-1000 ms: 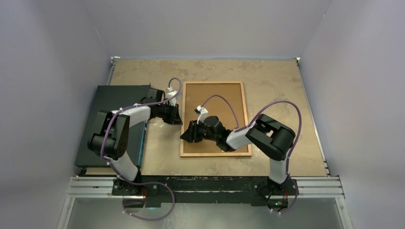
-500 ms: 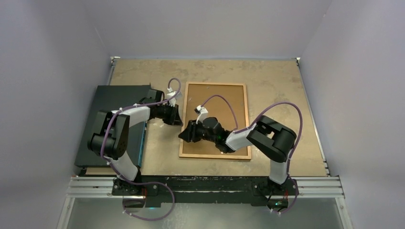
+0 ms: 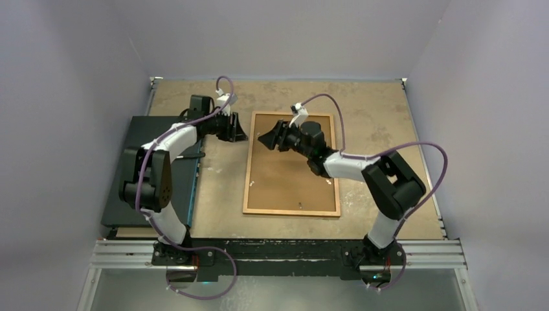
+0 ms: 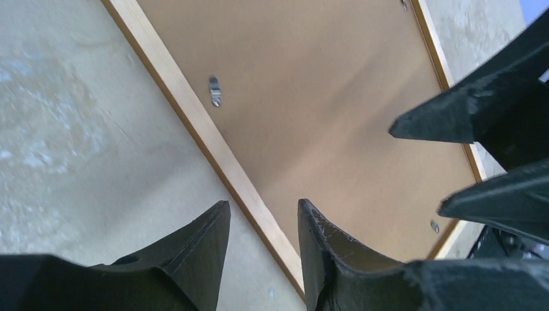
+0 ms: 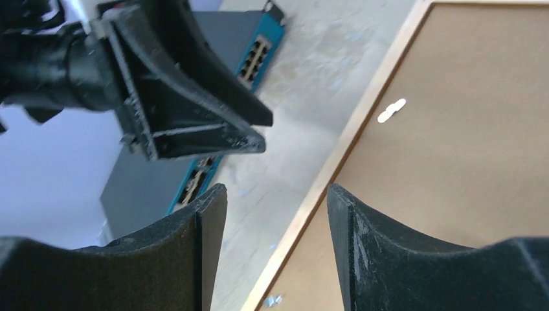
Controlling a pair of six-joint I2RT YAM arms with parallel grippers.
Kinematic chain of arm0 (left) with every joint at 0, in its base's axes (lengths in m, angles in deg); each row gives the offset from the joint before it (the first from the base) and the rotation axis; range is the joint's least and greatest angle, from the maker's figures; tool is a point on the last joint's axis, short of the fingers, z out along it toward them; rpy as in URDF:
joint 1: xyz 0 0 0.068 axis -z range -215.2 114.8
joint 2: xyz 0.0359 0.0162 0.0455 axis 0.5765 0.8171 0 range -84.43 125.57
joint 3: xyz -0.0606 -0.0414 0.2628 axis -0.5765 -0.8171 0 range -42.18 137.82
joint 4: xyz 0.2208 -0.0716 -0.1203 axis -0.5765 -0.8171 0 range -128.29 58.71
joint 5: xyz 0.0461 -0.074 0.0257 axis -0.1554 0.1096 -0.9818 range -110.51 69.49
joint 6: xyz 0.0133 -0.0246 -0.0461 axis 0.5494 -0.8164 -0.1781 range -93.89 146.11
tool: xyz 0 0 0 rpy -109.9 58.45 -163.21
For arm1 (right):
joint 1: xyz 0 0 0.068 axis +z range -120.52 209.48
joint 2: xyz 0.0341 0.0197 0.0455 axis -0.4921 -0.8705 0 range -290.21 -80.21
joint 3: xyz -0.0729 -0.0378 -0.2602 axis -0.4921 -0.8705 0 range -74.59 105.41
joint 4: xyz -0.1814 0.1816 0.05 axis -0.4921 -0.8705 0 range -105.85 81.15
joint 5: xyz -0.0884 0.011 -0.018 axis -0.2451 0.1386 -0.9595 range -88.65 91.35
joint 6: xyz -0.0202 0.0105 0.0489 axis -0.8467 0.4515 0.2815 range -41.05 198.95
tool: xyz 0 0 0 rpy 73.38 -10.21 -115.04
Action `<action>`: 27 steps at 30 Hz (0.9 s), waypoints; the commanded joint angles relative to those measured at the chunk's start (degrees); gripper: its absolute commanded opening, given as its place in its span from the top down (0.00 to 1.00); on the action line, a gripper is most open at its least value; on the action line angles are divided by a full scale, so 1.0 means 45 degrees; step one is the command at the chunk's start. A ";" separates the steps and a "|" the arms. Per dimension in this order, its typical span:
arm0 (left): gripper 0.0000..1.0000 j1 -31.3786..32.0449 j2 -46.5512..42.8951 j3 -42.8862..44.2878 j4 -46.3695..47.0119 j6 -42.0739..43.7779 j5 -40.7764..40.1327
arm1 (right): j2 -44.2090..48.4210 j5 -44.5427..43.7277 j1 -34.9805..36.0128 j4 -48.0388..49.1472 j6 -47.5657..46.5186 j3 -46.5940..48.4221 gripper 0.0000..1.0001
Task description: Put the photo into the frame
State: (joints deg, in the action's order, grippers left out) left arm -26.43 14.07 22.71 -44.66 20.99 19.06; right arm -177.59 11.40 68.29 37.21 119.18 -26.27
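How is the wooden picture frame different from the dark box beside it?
The frame is orange-brown wood around a brown backing board; the dark box is nearly black with a blue side. The frame lies in the middle of the table; the dark box sits at its left edge. Both are flat rectangles lying on the table.

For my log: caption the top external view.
Left gripper and right gripper, both open, hover at the far-left corner of the face-down frame.

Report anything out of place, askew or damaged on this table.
Nothing looks spilled or broken. The frame lies face down with its brown backing board up, and the photo shows in no view.
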 commanded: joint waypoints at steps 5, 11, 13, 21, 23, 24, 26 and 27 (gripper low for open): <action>0.61 -0.0014 0.2649 0.1488 0.2023 -0.1881 -0.0414 | -0.3248 0.1875 -0.1291 -0.2894 -0.0760 0.4523 0.37; 0.65 0.0013 0.3455 0.1658 0.2547 -0.2181 -0.0310 | -0.5063 0.2466 -0.1319 -0.4023 -0.0667 0.6510 0.40; 0.68 0.0015 0.3571 0.1577 0.2654 -0.2208 -0.0278 | -0.5438 0.2592 -0.1319 -0.4229 -0.0641 0.6857 0.40; 0.77 0.0003 0.3974 0.1197 0.2785 -0.2268 -0.0356 | -0.6166 0.2827 -0.1319 -0.4198 -0.0224 0.7078 0.42; 0.79 0.0004 0.4025 0.1125 0.2780 -0.2279 -0.0351 | -0.6327 0.2827 -0.1319 -0.4182 -0.0163 0.7140 0.43; 0.80 0.0003 0.4044 0.1087 0.2780 -0.2279 -0.0353 | -0.6418 0.2827 -0.1319 -0.4157 -0.0145 0.7177 0.43; 0.81 0.0016 0.4067 0.1021 0.3224 -0.2269 -0.0356 | -0.6607 0.2831 -0.1318 -0.4095 -0.0090 0.7288 0.45; 0.81 0.0027 0.4068 0.0961 0.3241 -0.2261 -0.0339 | -0.6715 0.2827 -0.1319 -0.4046 -0.0050 0.7312 0.46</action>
State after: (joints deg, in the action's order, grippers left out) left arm -26.45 31.47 27.58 -33.33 11.02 17.71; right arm -205.92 22.96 62.19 18.33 118.05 4.11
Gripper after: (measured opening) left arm 0.200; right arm 0.557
